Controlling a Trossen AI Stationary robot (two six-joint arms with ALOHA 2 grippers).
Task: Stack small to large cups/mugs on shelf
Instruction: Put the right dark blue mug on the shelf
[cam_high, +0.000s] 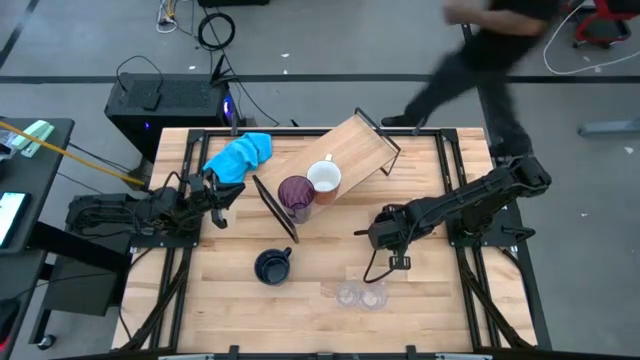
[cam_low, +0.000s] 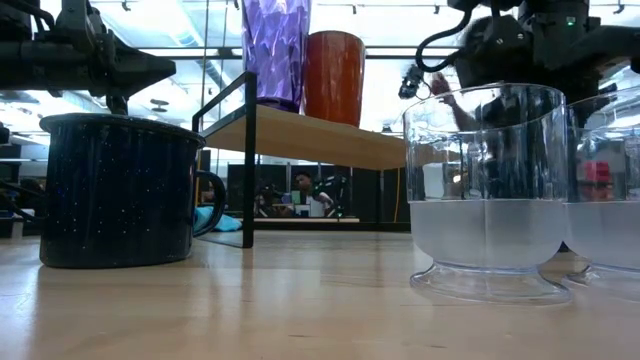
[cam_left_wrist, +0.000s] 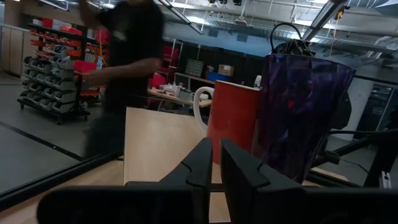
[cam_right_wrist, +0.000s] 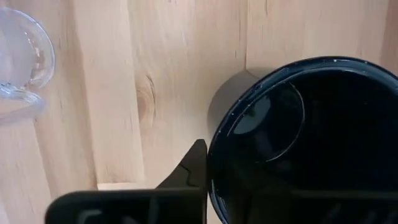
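The wooden shelf (cam_high: 350, 150) stands at the far middle, on black frame ends. On it stand a purple tumbler (cam_high: 296, 195) and a mug (cam_high: 324, 178) that is white inside and red outside. One navy mug (cam_high: 272, 266) stands free on the tabletop. Two clear cups (cam_high: 349, 294) (cam_high: 374, 296) stand near the front. My right gripper (cam_high: 385, 232) is right of centre, shut on a second navy mug (cam_right_wrist: 305, 143). My left gripper (cam_left_wrist: 216, 171) is shut and empty, left of the shelf, facing the tumbler (cam_left_wrist: 298, 118). My right gripper comes at the navy mug from above, pointing down. One finger (cam_right_wrist: 194, 168) stands outside the rim (cam_right_wrist: 214, 149). The other finger is hidden in the mug's dark inside. The mug stands upright, mouth up, still on the table.
A bright blue cloth (cam_high: 240, 155) lies at the far left of the table, by the left gripper. A person (cam_high: 490, 50) walks past behind the far edge. Bare planks lie between the free navy mug and the clear cups (cam_low: 487, 190).
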